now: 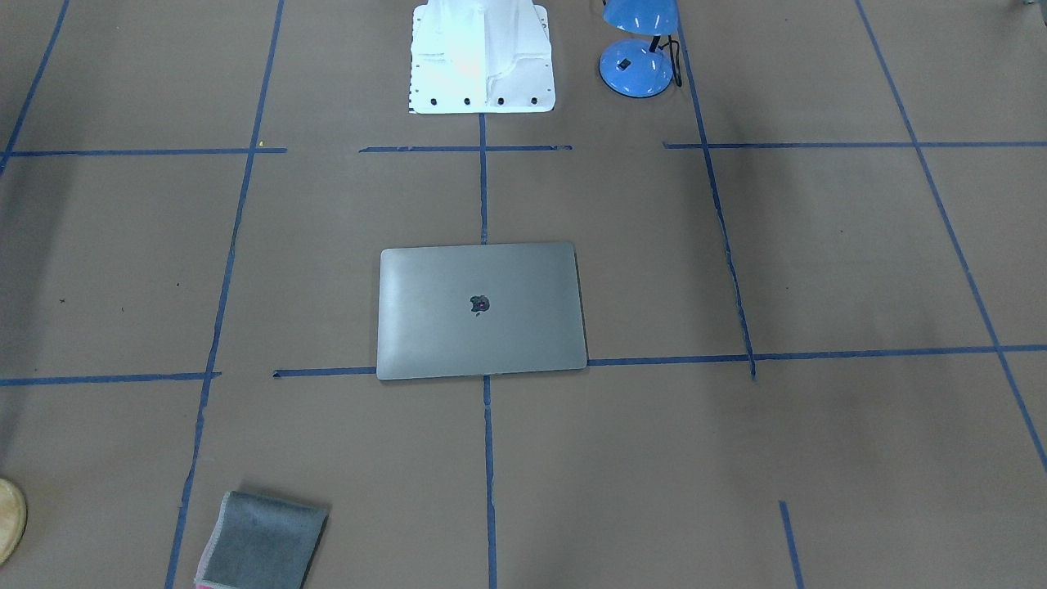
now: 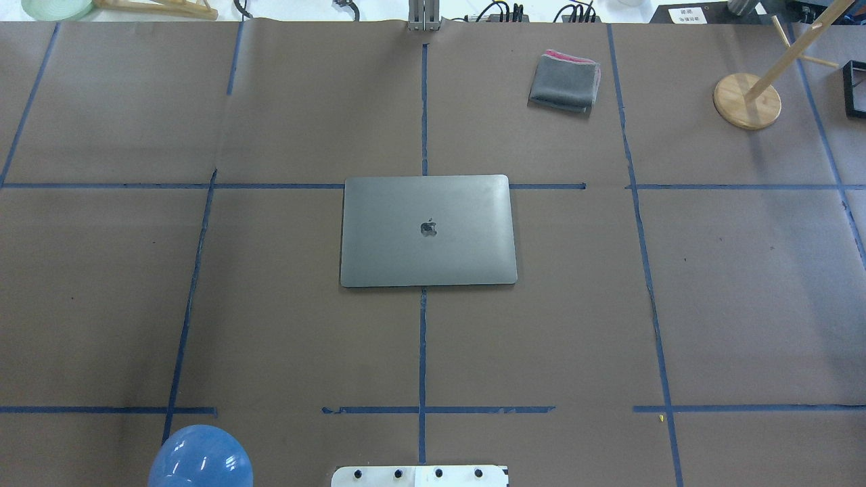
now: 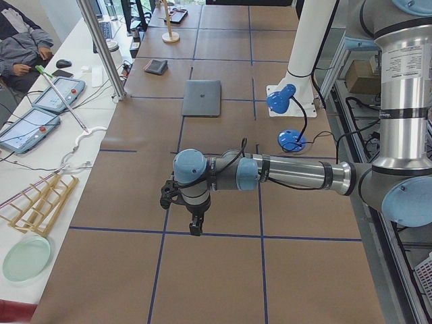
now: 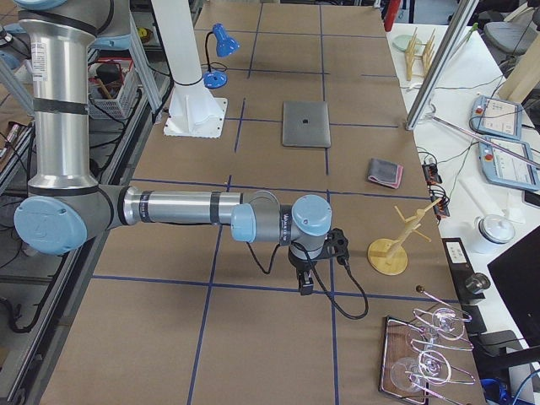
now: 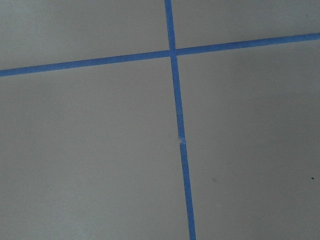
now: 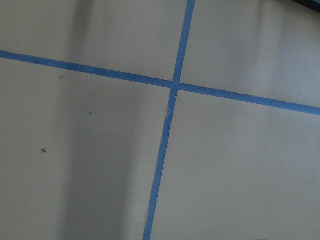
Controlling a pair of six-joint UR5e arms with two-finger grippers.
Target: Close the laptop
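The slim grey laptop (image 1: pixel 481 311) lies flat in the middle of the table with its lid down and the dark apple logo facing up. It also shows in the overhead view (image 2: pixel 427 230) and in both side views (image 3: pixel 202 98) (image 4: pixel 305 124). My left gripper (image 3: pixel 194 229) hangs over bare table far to the laptop's left, and I cannot tell if it is open or shut. My right gripper (image 4: pixel 305 287) hangs over bare table far to the laptop's right, and I cannot tell its state either. Both wrist views show mostly brown paper and blue tape.
A blue desk lamp (image 1: pixel 638 57) stands near the white robot base (image 1: pixel 483 57). A small folded grey cloth (image 2: pixel 565 81) lies on the far side of the table. A wooden stand (image 2: pixel 746 100) is at the far right.
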